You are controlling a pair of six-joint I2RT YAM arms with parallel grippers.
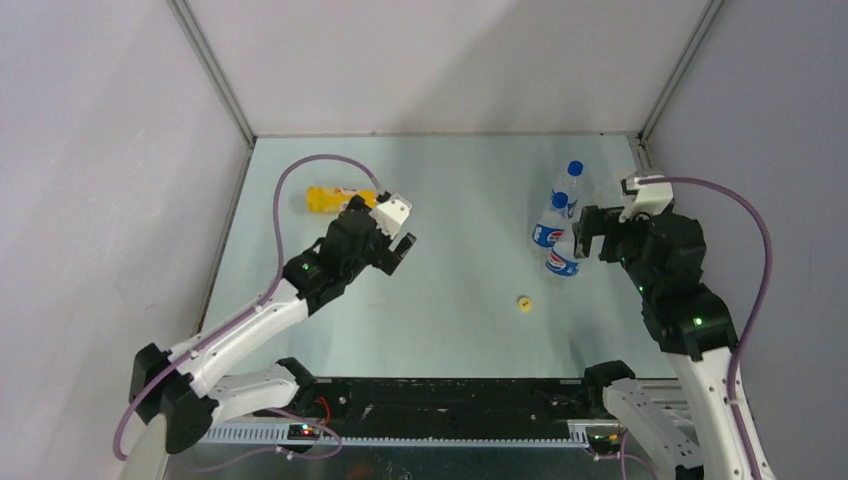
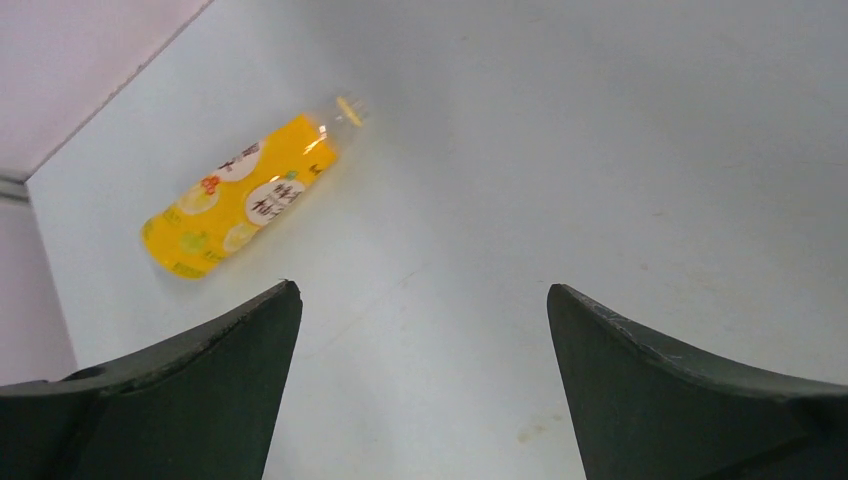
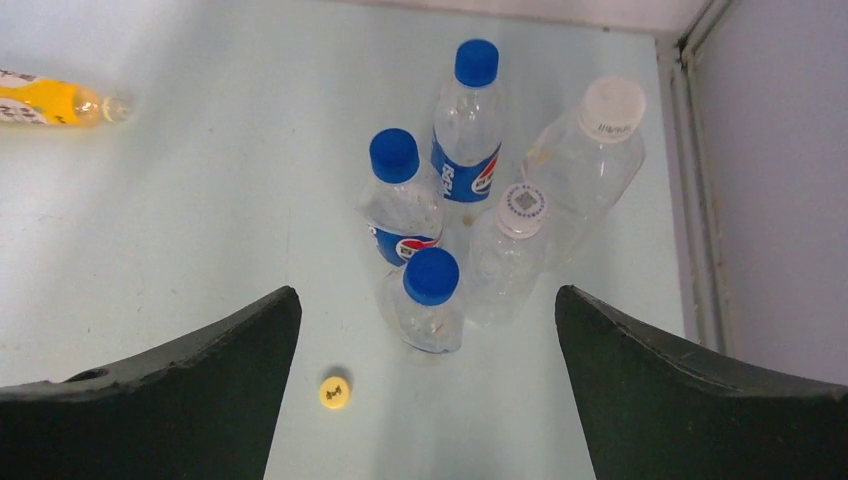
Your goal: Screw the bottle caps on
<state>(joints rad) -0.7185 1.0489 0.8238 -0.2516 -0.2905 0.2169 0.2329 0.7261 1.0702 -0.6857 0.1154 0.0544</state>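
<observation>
A yellow-orange bottle [image 1: 328, 198] lies on its side at the back left, neck open and pointing right; it also shows in the left wrist view [image 2: 240, 195] and the right wrist view [image 3: 45, 100]. A yellow cap [image 1: 523, 302] lies loose mid-table and shows in the right wrist view [image 3: 335, 391]. Three clear Pepsi bottles [image 3: 465, 130] stand together at the right, each with a blue cap [image 3: 431, 275] on it. My left gripper [image 1: 400, 250] [image 2: 420, 290] is open and empty, right of the yellow bottle. My right gripper [image 1: 580, 235] [image 3: 425, 290] is open and empty, above the bottle group.
Two clear unlabelled bottles with white caps [image 3: 612, 105] [image 3: 522, 205] stand against the Pepsi bottles, near the right wall [image 1: 760, 120]. The back wall [image 1: 120, 150] runs close behind the yellow bottle.
</observation>
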